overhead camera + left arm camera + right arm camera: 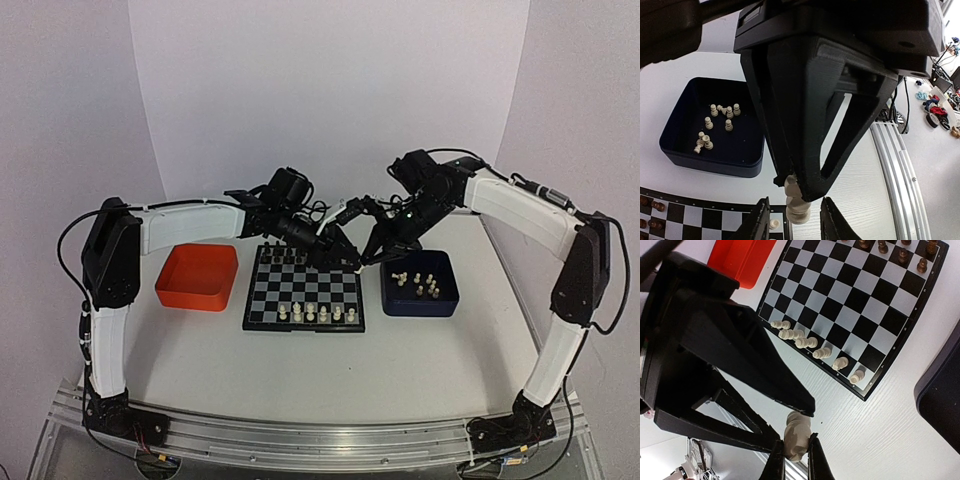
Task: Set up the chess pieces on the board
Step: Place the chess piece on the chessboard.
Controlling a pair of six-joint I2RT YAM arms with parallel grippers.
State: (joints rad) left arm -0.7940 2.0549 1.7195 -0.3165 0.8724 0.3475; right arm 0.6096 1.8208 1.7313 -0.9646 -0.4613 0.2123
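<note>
At the far right corner of the board (300, 292), between it and the blue tray (447, 300), the two grippers meet tip to tip over a single cream piece (797, 202).

The right gripper (794, 456) has its fingers drawn narrow and pinches the cream piece near its head. The right wrist view shows it wedged between the two black pads at the bottom of the frame, with the white table (880, 430) below.

The left gripper (795, 219) is partly open. In its own wrist view its fingers (760, 222) stand on either side of the piece's base with a gap on each side, touching nothing. The top view shows the two only as a dark cluster, the left gripper (343, 258) reaching in from the orange tray's side and the right gripper (368, 254) from above the blue tray.

On the board, a row of cream pieces (318, 314) stands along the near edge, each on its own square. Dark pieces (285, 257) line the far edge, partly hidden by the left arm.

More cream pieces (424, 285) remain in the blue tray, some upright and some lying on their sides.

The orange tray (170, 290) sits just left of the board.
</note>
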